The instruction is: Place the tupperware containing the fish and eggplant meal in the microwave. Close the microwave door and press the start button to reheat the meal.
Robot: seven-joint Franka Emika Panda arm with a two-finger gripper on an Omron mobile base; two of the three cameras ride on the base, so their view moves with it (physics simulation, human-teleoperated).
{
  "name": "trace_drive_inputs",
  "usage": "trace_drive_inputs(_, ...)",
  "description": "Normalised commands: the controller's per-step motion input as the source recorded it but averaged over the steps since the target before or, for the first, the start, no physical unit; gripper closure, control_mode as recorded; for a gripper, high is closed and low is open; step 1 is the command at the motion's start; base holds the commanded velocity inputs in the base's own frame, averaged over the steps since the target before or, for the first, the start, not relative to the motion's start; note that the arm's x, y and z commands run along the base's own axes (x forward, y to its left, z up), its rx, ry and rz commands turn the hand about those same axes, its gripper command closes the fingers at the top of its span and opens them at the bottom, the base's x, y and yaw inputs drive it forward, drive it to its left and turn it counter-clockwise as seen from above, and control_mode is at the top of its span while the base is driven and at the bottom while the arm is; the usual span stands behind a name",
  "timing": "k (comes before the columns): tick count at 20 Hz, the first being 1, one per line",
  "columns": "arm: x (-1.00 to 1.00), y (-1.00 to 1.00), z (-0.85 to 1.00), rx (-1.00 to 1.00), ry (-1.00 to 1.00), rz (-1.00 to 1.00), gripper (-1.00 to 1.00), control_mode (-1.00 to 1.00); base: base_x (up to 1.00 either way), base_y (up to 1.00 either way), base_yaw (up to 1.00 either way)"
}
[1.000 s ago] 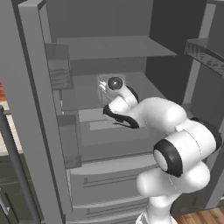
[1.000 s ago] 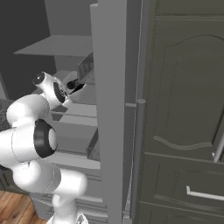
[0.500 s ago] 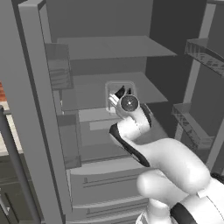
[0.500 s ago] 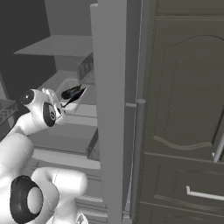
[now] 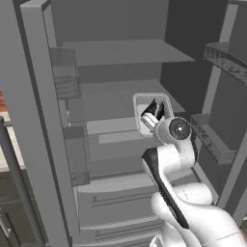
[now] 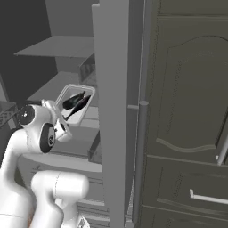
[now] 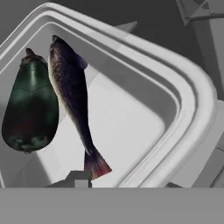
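Setting: I am looking into an open grey fridge [image 5: 116,53] with shelves, its door [image 6: 116,111] standing open between the arm and a dark panelled cabinet [image 6: 187,116]
Tupperware [image 5: 144,102]: I am seeing it held in my gripper [image 5: 103,99], pale with a rounded rim, also showing at [image 6: 67,95] and close up at [image 7: 183,96]
Contents: 1 fish [image 7: 72,94] lying lengthwise, tail toward the camera, and 1 dark green eggplant [image 7: 28,109] just beside it, both inside the container
Gripper [image 5: 153,112]: I am finding it at the tupperware's near edge, pointing into the fridge
Jaws: they are closed on the rim
Drawers [image 5: 116,198]: I am seeing them below the shelf, shut
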Motion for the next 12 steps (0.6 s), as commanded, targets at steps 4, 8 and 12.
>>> trace_drive_inputs(4, -0.72, -0.56, 0.29, 0.00, 0.00, 0.04, 1.00, -1.00, 0.00, 0.00, 0.00)
trace_drive_inputs(8, -0.37, -0.24, 0.43, 0.00, 0.03, 0.01, 1.00, -1.00, 0.00, 0.00, 0.00)
trace_drive_inputs(12, -0.11, 0.02, 0.10, 0.00, 0.00, 0.00, 1.00, -1.00, 0.00, 0.00, 0.00)
